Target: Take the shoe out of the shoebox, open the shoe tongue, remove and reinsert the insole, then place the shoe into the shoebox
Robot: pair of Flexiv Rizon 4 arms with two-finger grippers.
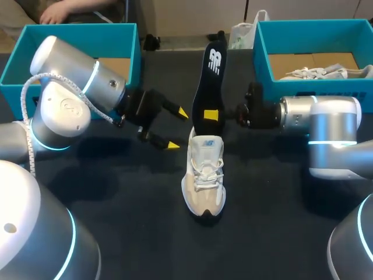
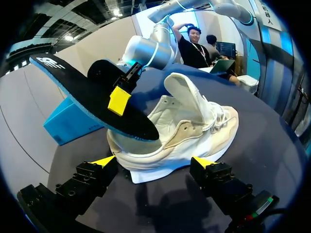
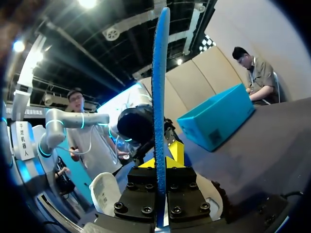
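Note:
A white and beige shoe (image 1: 204,175) stands on the dark table, toe toward me, its tongue (image 2: 187,94) pulled up. A black insole (image 1: 211,81) with a blue edge rises steeply from the shoe's opening. My right gripper (image 1: 211,115) is shut on the insole near its lower part. In the right wrist view the insole (image 3: 159,97) runs edge-on between the fingers of that gripper (image 3: 160,162). My left gripper (image 1: 178,128) stands open just left of the shoe's heel. In the left wrist view the shoe (image 2: 194,131) lies ahead of the left gripper (image 2: 153,162), touching neither finger.
A teal shoebox (image 1: 76,41) stands at the back left behind my left arm. A second teal box (image 1: 315,52) at the back right holds another pale shoe (image 1: 323,72). A white bag (image 1: 242,32) lies between them.

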